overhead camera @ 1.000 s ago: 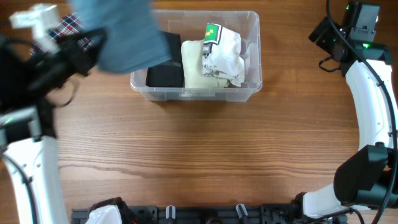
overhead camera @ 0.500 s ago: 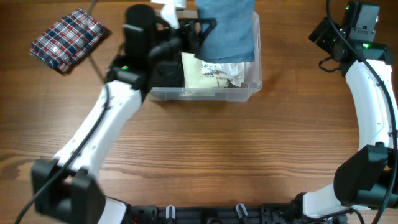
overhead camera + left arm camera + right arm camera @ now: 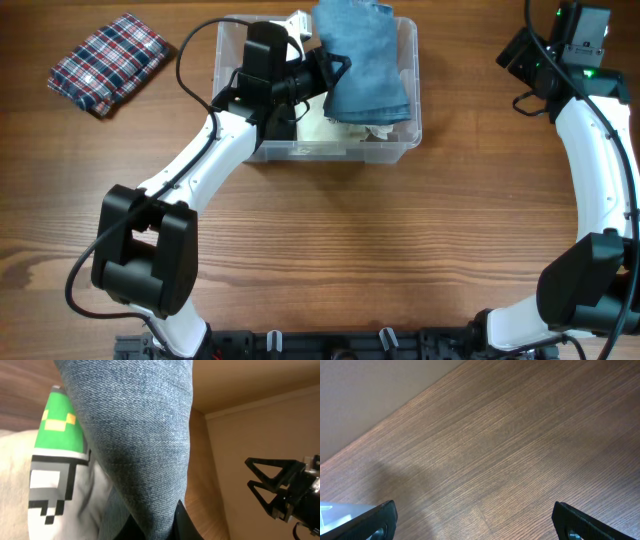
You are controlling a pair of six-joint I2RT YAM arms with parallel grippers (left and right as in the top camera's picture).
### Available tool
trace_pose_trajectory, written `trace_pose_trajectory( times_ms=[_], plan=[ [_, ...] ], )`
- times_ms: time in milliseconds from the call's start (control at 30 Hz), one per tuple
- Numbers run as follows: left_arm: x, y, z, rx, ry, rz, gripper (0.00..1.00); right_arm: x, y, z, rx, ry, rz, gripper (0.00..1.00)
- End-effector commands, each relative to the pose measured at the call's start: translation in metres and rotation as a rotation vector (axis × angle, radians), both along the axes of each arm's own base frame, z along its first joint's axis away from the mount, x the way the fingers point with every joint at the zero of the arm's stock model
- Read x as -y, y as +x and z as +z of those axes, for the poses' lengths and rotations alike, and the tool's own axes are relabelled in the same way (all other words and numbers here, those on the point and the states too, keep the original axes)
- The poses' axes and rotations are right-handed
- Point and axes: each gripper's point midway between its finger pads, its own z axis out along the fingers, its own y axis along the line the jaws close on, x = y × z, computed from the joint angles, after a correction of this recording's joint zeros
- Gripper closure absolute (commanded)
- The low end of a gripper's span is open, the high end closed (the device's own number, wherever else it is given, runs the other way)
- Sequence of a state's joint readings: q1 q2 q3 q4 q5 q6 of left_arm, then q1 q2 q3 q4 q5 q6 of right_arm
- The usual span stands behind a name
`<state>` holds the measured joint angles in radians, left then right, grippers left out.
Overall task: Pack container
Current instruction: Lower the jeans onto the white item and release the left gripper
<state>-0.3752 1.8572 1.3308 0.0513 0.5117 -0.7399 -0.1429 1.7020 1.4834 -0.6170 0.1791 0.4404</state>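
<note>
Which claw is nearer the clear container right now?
Left. The left claw is over the container, shut on a blue denim garment; the right claw hangs open, off beyond the container's right side.

We read no words, brands or numbers anywhere. The only marking is a pixel-style print (image 3: 55, 445) on the white garment (image 3: 20, 485) in the container (image 3: 330, 152). It sits at 9 o'clock in the left wrist view, right against the blue denim (image 3: 135, 435). Green block with yellow squares, then grey and black blocks; no letters in it.
</note>
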Motion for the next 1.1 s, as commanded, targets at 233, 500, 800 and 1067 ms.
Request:
trace_pose_trajectory(
  times_ms=[233,500,800,1067],
  plan=[
    [0.007,-0.017,-0.007,-0.102,0.001,-0.057,0.96,-0.002,0.001,-0.01,-0.017,0.014,0.002,0.0],
    [-0.01,-0.025,-0.005,-0.177,-0.069,-0.128,0.96,-0.002,0.001,-0.01,-0.017,0.014,0.002,0.0],
    [-0.031,-0.02,-0.006,-0.208,-0.094,-0.116,0.89,-0.002,0.001,-0.01,-0.017,0.014,0.002,0.0],
    [-0.016,-0.025,-0.002,-0.182,-0.096,-0.15,0.89,-0.002,0.001,-0.01,-0.017,0.014,0.001,0.0]
  ],
)
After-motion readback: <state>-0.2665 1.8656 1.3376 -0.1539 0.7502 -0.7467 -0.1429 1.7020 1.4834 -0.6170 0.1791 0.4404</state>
